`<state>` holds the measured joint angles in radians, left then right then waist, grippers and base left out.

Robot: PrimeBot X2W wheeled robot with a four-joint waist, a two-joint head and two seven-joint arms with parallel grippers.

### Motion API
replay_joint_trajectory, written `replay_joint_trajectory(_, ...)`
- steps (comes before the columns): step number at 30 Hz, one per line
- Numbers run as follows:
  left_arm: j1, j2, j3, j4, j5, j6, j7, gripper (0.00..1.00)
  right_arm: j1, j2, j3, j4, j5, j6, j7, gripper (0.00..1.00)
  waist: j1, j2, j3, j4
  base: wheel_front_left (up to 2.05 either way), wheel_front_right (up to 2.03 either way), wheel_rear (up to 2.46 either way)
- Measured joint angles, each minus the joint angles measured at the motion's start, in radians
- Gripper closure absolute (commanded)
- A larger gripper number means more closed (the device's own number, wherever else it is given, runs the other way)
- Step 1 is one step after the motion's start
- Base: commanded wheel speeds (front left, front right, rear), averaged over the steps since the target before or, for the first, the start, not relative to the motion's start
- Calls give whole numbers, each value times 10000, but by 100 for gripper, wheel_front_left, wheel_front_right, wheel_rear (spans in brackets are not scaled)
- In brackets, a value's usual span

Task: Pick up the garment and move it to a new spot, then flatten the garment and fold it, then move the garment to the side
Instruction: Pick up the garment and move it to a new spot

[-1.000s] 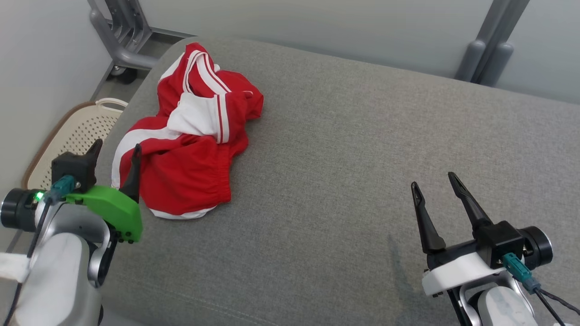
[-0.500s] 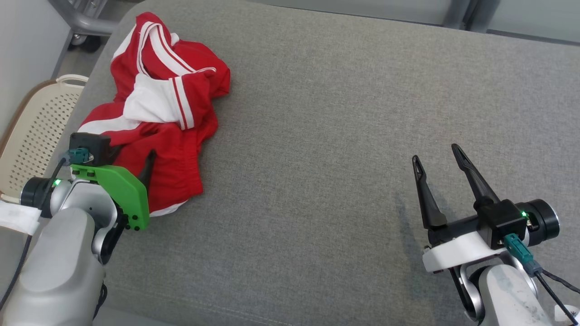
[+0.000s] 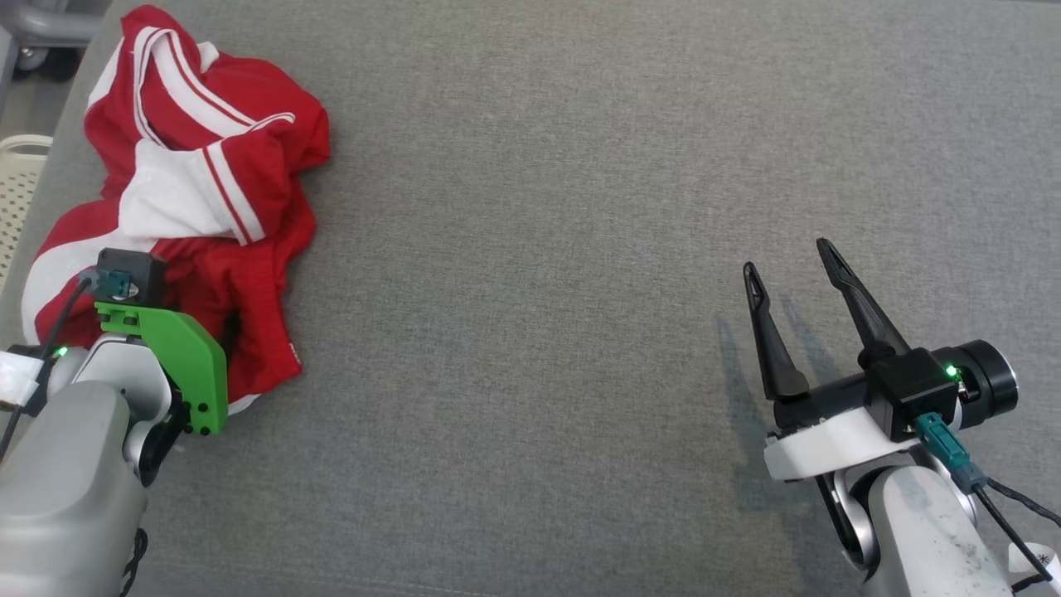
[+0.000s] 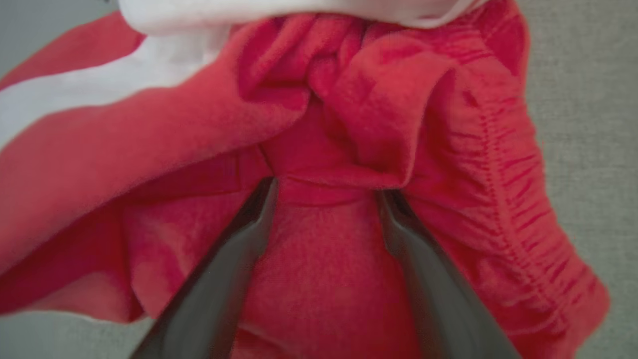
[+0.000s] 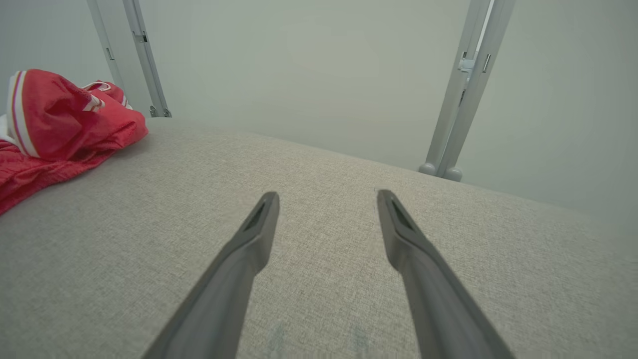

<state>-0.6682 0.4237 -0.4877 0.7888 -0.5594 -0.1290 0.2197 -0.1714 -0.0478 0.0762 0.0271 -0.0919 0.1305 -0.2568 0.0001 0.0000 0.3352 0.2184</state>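
The garment [image 3: 191, 191] is a crumpled pair of red shorts with white stripes, lying at the far left of the grey cushion [image 3: 539, 249]. My left gripper [image 4: 329, 192] is open, both fingertips pressed into the red cloth with a raised fold between them. In the head view its green wrist mount [image 3: 170, 365] sits over the garment's near edge and hides the fingers. My right gripper [image 3: 787, 257] stands open at the lower right, just above bare cushion, with nothing between its fingers [image 5: 259, 224]. The garment [image 5: 55, 124] lies far to its left.
A cream perforated basket [image 3: 12, 191] stands off the cushion's left edge, with a wheeled grey frame [image 3: 37, 33] behind it. Grey metal posts [image 5: 461, 99] and a pale wall stand beyond the cushion's far edge. Bare cushion spreads between the two grippers.
The camera has tipped down and to the right, shifting the whole picture. My left gripper has gone forward and down into the garment's near part. The right gripper has moved a short way and come down a little.
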Motion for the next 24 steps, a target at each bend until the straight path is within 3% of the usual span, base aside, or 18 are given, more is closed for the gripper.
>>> replay_joint_trajectory(4, -53, 90, -226, 397, -159, 0, 171, 0, -1, -2, 6, 27, 10, 0, -2, 0, -1, 0, 78, -276, 0, 0, 0)
replay_joint_trajectory(5, -89, 117, -263, 472, -221, 0, 174, 51, -1, -4, 0, 36, 19, 0, -2, 0, 0, 1, 88, -328, 0, 0, 0)
replay_joint_trajectory(7, -129, 146, -341, 548, -332, 0, 150, 100, -2, -2, -2, 54, 27, 0, -4, 0, 0, 0, 93, -406, 0, 0, 0)
replay_joint_trajectory(18, -175, 426, -1304, 255, -957, 0, -336, 100, 37, -2, -27, 326, 217, 0, -46, 0, -1, 0, -422, -320, 0, 0, 0)
replay_joint_trajectory(24, -381, 1011, -1797, -483, -1083, 0, -794, 100, 156, -4, -13, 454, 403, 0, -48, 0, -1, 0, -867, -198, 0, 0, 0)
